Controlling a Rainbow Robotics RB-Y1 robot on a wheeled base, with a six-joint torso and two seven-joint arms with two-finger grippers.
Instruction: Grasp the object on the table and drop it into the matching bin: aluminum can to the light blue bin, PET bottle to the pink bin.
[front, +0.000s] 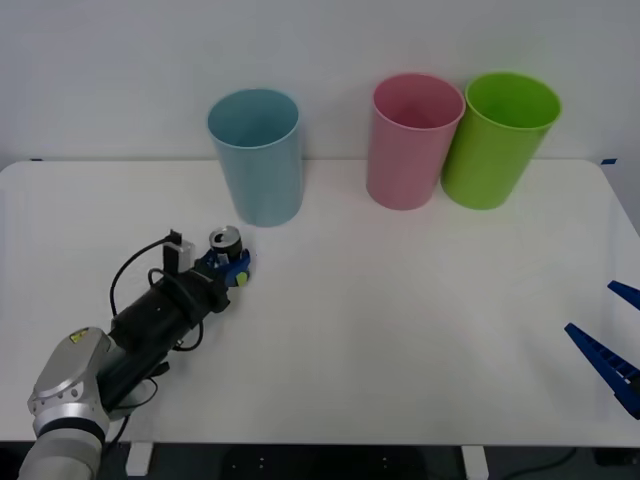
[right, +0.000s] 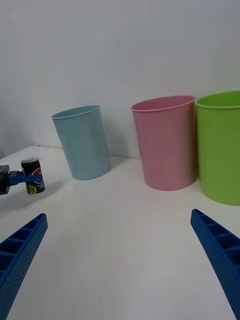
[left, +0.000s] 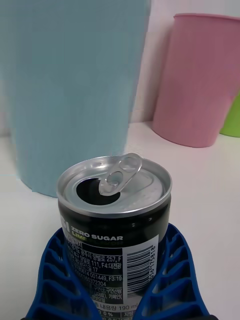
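My left claw (front: 232, 268) has its blue ribbed fingers (left: 60, 280) closed around the small dark grey aluminium drink can (front: 227, 243), gripping it low on its sides; the can stands upright between them, its silver top facing up with the pull-tab lifted over an open mouth. From my left wrist, the can (left: 115, 220) sits right in the cradle of my fingers, white label print and a barcode on its side. I cannot tell whether its base touches the white rectangular surface (front: 400, 330) or sits just above it. The can is on my left side of the surface, just in front of the tall light blue plastic cup-shaped bin (front: 256, 155), which stands upright near the far edge. Further to my right stand the tall pink plastic cup-shaped bin (front: 412, 140) and, just beside it and apparently touching, a lime green plastic bin (front: 498, 138) of the same shape. My left arm reaches in from the near-left corner with a black cable looped over it.

My right claw (front: 612, 335) waits at the near-right edge of the surface, well apart from the can and bins, its blue fingers (right: 22, 250) spread wide with nothing between them. From that wrist I see the can (right: 33, 176) held far off, a yellow-green patch low on its side
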